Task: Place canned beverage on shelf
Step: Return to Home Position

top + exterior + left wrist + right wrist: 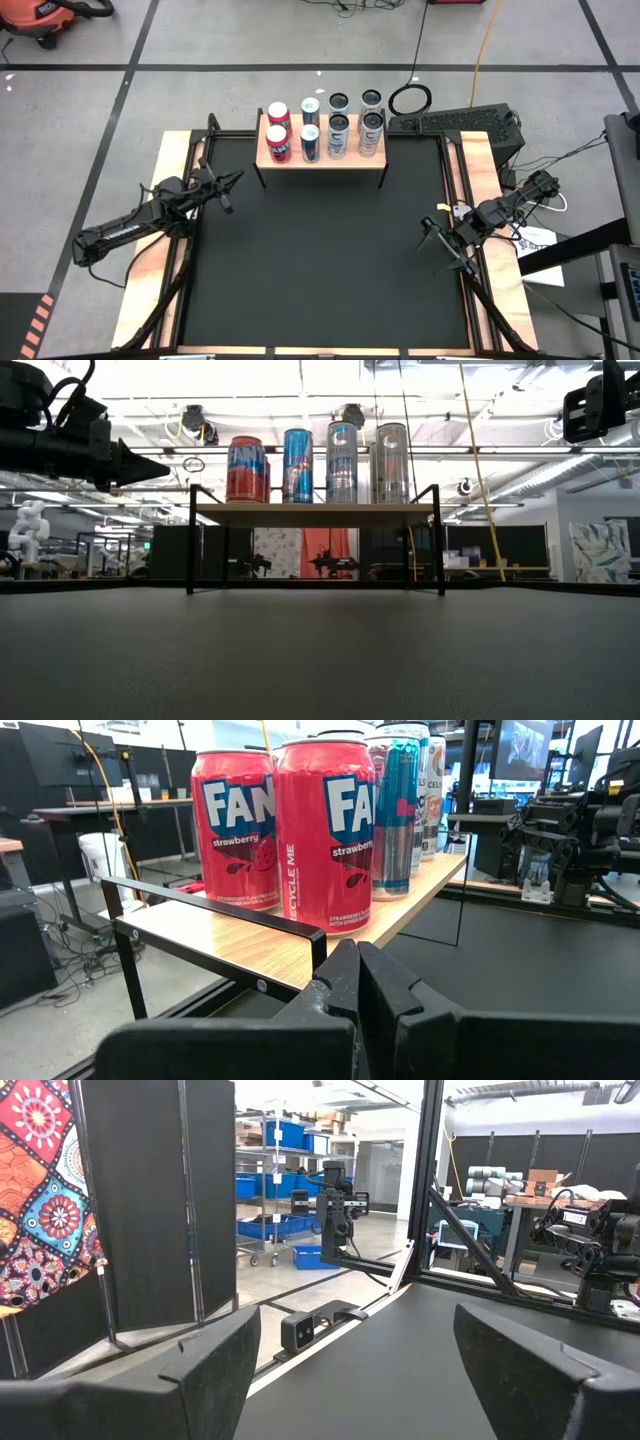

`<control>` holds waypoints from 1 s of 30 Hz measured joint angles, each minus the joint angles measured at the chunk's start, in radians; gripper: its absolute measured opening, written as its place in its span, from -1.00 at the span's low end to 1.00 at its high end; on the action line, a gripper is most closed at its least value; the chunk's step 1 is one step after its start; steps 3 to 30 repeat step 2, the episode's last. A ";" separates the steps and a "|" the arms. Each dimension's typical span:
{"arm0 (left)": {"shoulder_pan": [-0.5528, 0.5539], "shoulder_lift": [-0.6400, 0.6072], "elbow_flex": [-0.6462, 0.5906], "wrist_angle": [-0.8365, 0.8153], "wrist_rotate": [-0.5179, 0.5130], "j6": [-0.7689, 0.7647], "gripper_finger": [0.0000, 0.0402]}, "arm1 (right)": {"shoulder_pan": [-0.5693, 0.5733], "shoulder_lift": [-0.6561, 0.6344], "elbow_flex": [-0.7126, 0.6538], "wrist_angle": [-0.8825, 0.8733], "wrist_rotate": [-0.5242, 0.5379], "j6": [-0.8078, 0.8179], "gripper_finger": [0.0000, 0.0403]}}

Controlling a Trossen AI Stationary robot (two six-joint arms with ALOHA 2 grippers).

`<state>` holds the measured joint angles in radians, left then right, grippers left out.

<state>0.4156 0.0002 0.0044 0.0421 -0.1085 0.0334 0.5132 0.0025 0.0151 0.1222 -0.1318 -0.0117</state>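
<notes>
The shelf (352,161) stands in the upper middle of the high view, at the far edge of the black table (320,270). It is a flat board of light wood on thin black metal legs (190,540).

Eight tall round cans stand on the shelf in two rows, upright and close together. From left to right in the high view there are two red cans (278,143), two blue cans (310,143) and four silver cans (338,135). The red cans are shiny and say "strawberry" on the side. The silver cans have letters too, maybe "CEL", but they are partly hidden.

The table top is dark, flat and a little grainy.

The left gripper (358,970) is at the left middle of the high view, near the shelf's left end but not touching it. Its two dark fingers are pressed together with nothing between them.

The right gripper (355,1320) is at the right of the high view, below the middle, well apart from the shelf. Its fingers are spread wide and hold nothing.
</notes>
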 joint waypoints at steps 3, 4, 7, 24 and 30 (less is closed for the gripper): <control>0.000 0.000 0.000 0.000 0.000 0.000 -1.00 | 0.000 0.000 0.000 0.000 0.000 0.000 0.55; 0.000 0.000 0.000 0.000 0.000 0.000 -1.00 | 0.000 0.000 0.000 0.000 0.000 0.000 0.55; 0.000 0.000 0.000 0.000 0.000 0.000 -1.00 | 0.000 0.000 0.000 0.000 0.000 0.000 0.55; 0.000 0.000 0.000 0.000 0.000 0.000 -1.00 | 0.000 0.000 0.000 0.000 0.000 0.000 0.55; 0.000 0.000 0.000 0.000 0.000 0.000 -1.00 | 0.000 0.000 0.000 0.000 0.000 0.000 0.55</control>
